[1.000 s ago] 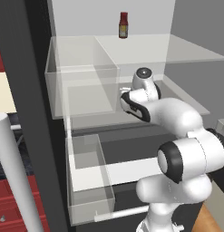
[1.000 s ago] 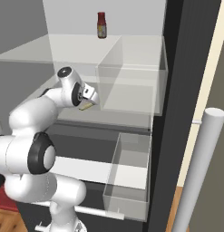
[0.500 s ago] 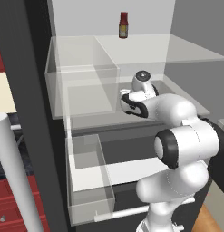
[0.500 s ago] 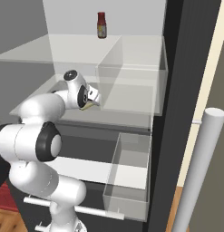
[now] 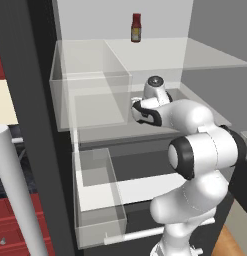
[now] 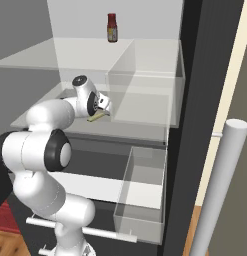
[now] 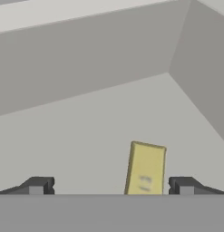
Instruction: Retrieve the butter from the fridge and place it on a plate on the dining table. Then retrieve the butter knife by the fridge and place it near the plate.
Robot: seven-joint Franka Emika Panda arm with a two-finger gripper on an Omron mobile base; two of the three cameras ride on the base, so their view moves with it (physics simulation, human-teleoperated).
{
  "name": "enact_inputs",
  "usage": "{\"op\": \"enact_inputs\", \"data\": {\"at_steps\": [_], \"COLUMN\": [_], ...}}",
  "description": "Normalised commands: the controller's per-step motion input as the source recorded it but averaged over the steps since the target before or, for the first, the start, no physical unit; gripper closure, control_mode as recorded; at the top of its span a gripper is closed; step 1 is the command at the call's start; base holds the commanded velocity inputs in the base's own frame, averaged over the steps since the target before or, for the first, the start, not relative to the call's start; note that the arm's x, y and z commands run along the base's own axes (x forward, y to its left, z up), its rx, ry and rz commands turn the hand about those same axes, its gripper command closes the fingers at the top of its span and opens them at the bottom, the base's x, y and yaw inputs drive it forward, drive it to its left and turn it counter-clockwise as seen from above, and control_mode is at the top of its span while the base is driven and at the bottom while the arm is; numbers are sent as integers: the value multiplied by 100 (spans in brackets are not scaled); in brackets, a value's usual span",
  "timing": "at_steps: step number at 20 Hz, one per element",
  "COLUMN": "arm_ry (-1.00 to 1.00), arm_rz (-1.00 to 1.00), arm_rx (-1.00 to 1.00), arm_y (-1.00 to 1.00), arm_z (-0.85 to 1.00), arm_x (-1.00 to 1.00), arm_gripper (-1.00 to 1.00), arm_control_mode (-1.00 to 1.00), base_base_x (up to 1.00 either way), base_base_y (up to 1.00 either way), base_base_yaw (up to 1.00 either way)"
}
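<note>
The fridge stands open, and my arm reaches onto its middle shelf. A small yellow stick, the butter, lies flat on the grey shelf floor. In the hand view it sits between my two fingertips, closer to the right one. My gripper is open, with its jaws wide on either side of the stick and not touching it. In the right base view the butter pokes out just below the gripper. The left base view has the hand low over the shelf, hiding the stick.
A dark red bottle stands on the upper shelf at the back. A clear bin fills the shelf's left part, and a clear drawer is pulled out below. The white door handle bar rises at the right.
The hand has pushed a little further into the shelf and lower toward the butter. The jaws have stayed wide.
</note>
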Motion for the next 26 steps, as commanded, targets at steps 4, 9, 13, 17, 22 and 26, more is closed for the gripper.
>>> {"op": "enact_inputs", "data": {"at_steps": [4,9,13,17,22,26], "arm_ry": [0,0,0,-1,0,0], "arm_rz": [0,0,0,2,12,18], "arm_rx": [0,0,0,2,0,0], "arm_y": [0,0,0,-3,-19,-8], "arm_z": [-16,-18,-11,-4,0,0], "arm_x": [0,0,0,-2,-16,-36], "arm_gripper": [100,100,100,100,100,100], "arm_control_mode": [-100,-100,-100,-100,-100,-100], "base_base_x": [0,0,0,0,0,0], "base_base_y": [0,0,0,0,0,0], "base_base_yaw": [0,0,0,0,0,0]}}
